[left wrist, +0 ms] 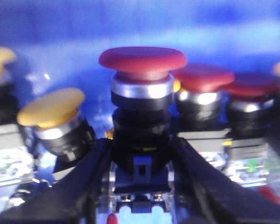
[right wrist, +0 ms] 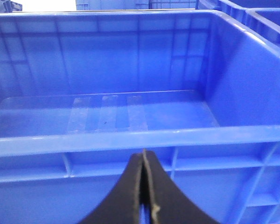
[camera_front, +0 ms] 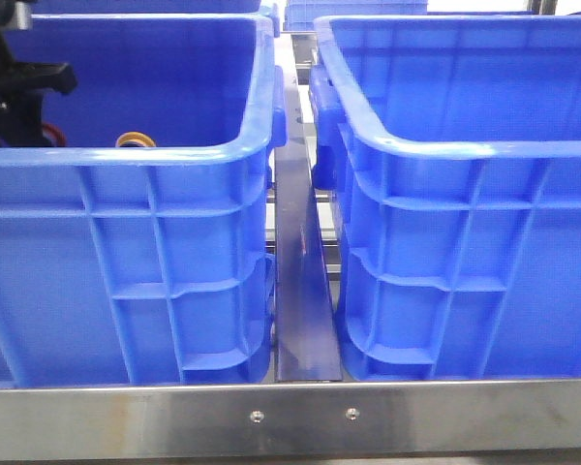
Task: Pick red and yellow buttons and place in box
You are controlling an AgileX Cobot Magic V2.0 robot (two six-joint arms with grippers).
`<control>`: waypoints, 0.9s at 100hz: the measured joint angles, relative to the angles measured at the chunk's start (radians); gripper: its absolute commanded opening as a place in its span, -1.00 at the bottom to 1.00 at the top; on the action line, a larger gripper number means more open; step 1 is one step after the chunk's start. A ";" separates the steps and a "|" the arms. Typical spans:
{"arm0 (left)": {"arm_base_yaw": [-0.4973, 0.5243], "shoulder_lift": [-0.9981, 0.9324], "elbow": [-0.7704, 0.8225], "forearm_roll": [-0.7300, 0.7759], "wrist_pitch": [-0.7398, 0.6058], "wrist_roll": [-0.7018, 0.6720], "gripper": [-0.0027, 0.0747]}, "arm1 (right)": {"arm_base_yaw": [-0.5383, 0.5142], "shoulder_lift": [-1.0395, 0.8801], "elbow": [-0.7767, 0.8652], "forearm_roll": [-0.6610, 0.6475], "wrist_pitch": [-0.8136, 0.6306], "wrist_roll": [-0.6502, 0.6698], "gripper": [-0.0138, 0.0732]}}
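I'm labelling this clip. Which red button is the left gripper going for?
Look in the left blue crate, among its cluster of buttons. It is the red button standing upright between the left gripper's fingers, nearer and taller than the other red ones.

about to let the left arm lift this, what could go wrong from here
The left gripper holds the red button low on its dark body, so the top-heavy cap might tilt or slip on lifting. Neighbouring buttons, a yellow button and another red one, crowd close and could get knocked or dragged. The left crate's rim may catch the load on exit.
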 measured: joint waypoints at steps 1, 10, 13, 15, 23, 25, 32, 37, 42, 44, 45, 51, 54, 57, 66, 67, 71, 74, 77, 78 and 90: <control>0.000 -0.003 0.001 -0.003 -0.005 0.000 -0.72 | 0.000 0.000 0.000 0.000 0.000 0.000 -0.90; -0.007 -0.060 0.027 -0.020 -0.051 0.000 -0.72 | 0.000 0.000 0.000 0.000 0.000 0.000 -0.90; -0.011 -0.082 0.040 -0.022 -0.073 0.000 -0.72 | 0.000 0.000 0.000 0.000 0.000 0.000 -0.90; -0.013 -0.100 0.052 -0.022 -0.091 0.000 -0.72 | 0.000 0.000 0.000 0.000 0.000 0.000 -0.90; -0.026 -0.178 0.113 -0.026 -0.166 0.000 -0.72 | 0.000 0.000 0.000 0.000 0.000 0.000 -0.90; -0.032 -0.198 0.124 -0.026 -0.187 0.000 -0.72 | 0.000 0.000 0.000 0.000 0.000 0.000 -0.90; -0.048 -0.265 0.186 -0.028 -0.257 0.000 -0.72 | 0.000 0.000 0.000 0.000 0.000 0.000 -0.90; -0.060 -0.310 0.240 -0.028 -0.306 0.000 -0.72 | 0.000 0.000 0.000 0.000 0.000 0.000 -0.90; -0.074 -0.353 0.289 -0.030 -0.352 0.000 -0.72 | 0.000 0.000 0.000 0.000 0.000 0.000 -0.90; -0.080 -0.371 0.310 -0.030 -0.370 0.000 -0.72 | 0.000 0.000 0.000 0.000 0.000 0.000 -0.90; -0.085 -0.377 0.317 -0.030 -0.383 0.000 -0.72 | 0.000 0.000 0.000 0.000 0.000 0.000 -0.90; -0.104 -0.430 0.378 -0.030 -0.428 0.000 -0.72 | 0.000 0.000 0.000 0.000 0.000 0.000 -0.90; -0.115 -0.452 0.402 -0.030 -0.447 0.000 -0.72 | 0.000 0.000 0.000 0.000 0.000 0.000 -0.90; -0.130 -0.474 0.425 -0.030 -0.469 0.000 -0.72 | 0.000 0.000 0.000 0.000 0.000 0.000 -0.90; -0.174 -0.537 0.481 -0.030 -0.498 0.000 -0.72 | 0.000 0.000 0.000 0.000 0.000 0.000 -0.90; -0.178 -0.545 0.484 -0.030 -0.500 0.000 -0.72 | 0.000 0.000 0.000 0.000 0.000 0.000 -0.90; -0.201 -0.565 0.502 -0.030 -0.507 0.000 -0.72 | 0.000 0.000 0.000 0.000 0.000 0.000 -0.90; -0.217 -0.582 0.511 -0.031 -0.509 0.000 -0.72 | 0.000 0.000 0.000 0.000 0.000 0.000 -0.90; -0.234 -0.595 0.519 -0.031 -0.511 0.000 -0.72 | 0.000 0.000 0.000 0.000 0.000 0.000 -0.90; -0.242 -0.598 0.520 -0.031 -0.511 0.002 -0.72 | 0.000 0.000 0.000 0.000 0.000 0.000 -0.90; -0.328 -0.638 0.527 -0.031 -0.513 0.017 -0.72 | 0.000 0.000 0.000 0.000 0.000 0.000 -0.90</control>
